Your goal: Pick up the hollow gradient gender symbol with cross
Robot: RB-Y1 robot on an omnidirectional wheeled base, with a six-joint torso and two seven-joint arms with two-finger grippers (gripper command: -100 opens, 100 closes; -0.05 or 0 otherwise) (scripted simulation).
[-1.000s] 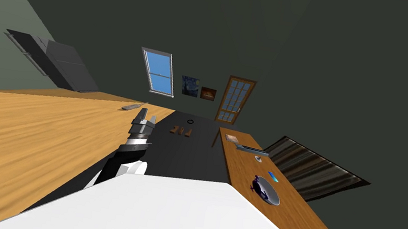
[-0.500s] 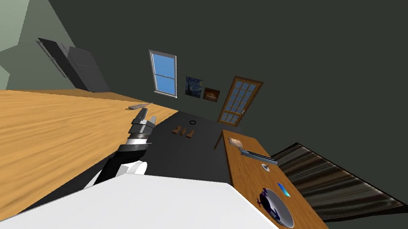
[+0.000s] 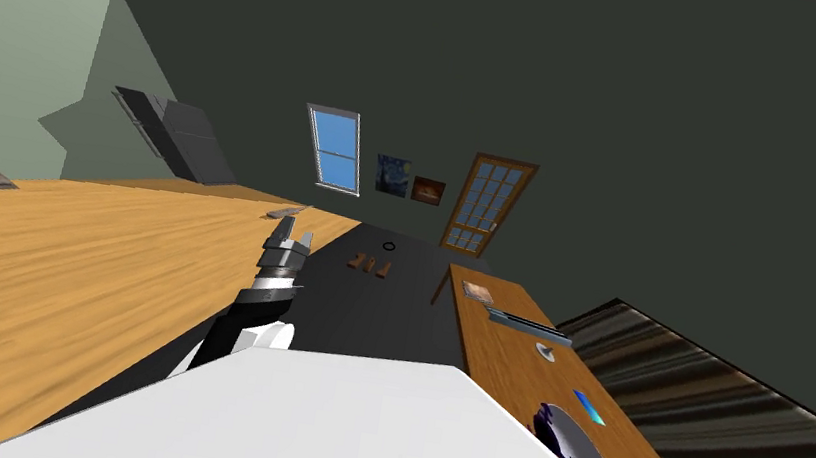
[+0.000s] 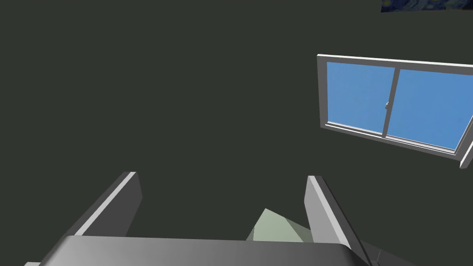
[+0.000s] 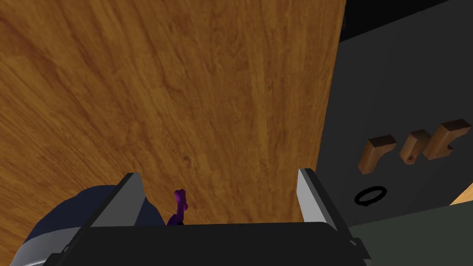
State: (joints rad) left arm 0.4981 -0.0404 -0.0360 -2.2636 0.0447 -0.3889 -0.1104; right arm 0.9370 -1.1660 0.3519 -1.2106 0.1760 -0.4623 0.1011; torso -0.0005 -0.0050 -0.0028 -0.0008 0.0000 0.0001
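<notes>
Approach stage, before any grasp. My right jaws stood spread and empty, their fingers [image 5: 133, 196] a wide gap apart, hovering over the wooden tabletop [image 5: 194, 92] on my right. The thing I took for the gender symbol [image 5: 180, 204] was a slim purple piece with a knobbed, crossed end. It lay low in that gap, close to one finger and well off centre, beside the edge of a dark blue, grey-rimmed dish [image 5: 64, 221]. Its lower part was hidden behind the body of the jaws, so I could not tell whether it rested in the dish or only against it. Past the tabletop's edge, on the dark floor [image 5: 397, 83], lay three brown blocks [image 5: 411, 145] and a black ring [image 5: 369, 196], none of them concerned in the task. In the head view a small blue piece [image 3: 589, 407] lay just beyond the dish. My left jaws, likewise spread and empty, were held out ahead of my chest, near the edge of the large tabletop [image 3: 33, 286]. In my judgement the next move called for shifting the right hand toward the dish to centre the purple stem, then descending and closing gently, with care that the nearer finger cleared the rim.
</notes>
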